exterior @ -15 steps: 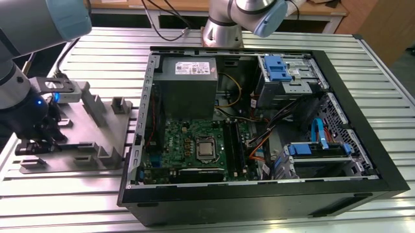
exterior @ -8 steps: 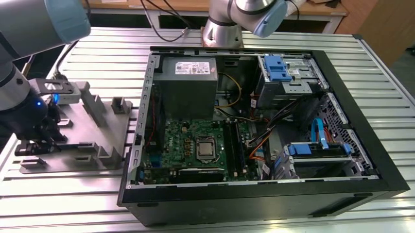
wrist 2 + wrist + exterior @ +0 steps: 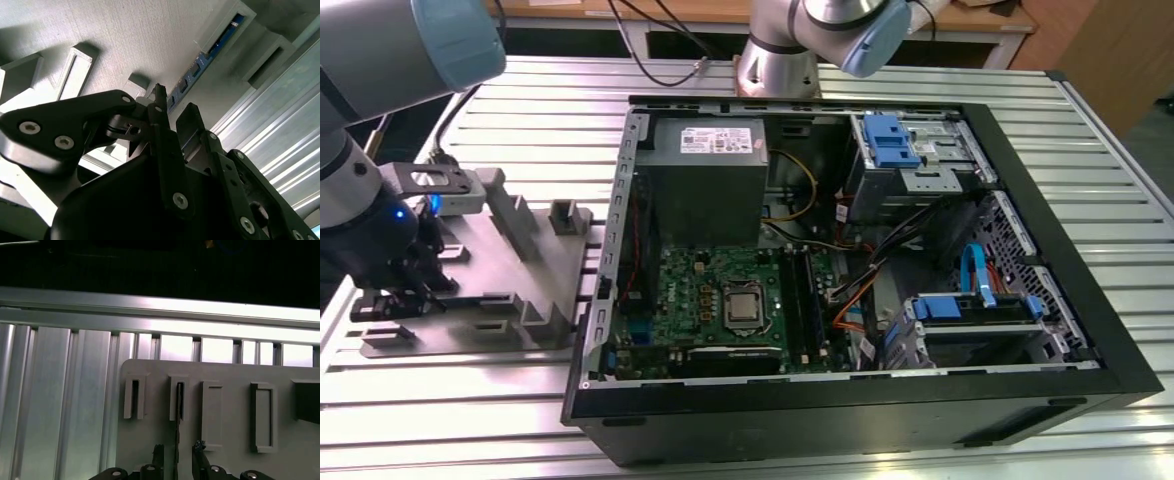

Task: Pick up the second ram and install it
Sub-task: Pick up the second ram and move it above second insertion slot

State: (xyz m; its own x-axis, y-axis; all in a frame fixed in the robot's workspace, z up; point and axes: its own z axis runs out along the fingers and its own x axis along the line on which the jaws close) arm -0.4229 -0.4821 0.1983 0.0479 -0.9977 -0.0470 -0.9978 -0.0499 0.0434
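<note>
The gripper (image 3: pixel 177 449) sits low over the grey holder (image 3: pixel 235 415) on the ribbed metal bench (image 3: pixel 60 390), jaws slightly apart, gripping nothing; the ram (image 3: pixel 178 405) stands in its slot between them.

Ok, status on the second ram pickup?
Gripper open, straddling the second ram. Ram on edge in gray holder plate slot, not lifted. No obstruction seen.

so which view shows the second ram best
Second wrist view: the second ram shows its blue face and chips. First wrist view gives it edge-on; in the exterior view the arm covers it.
</note>
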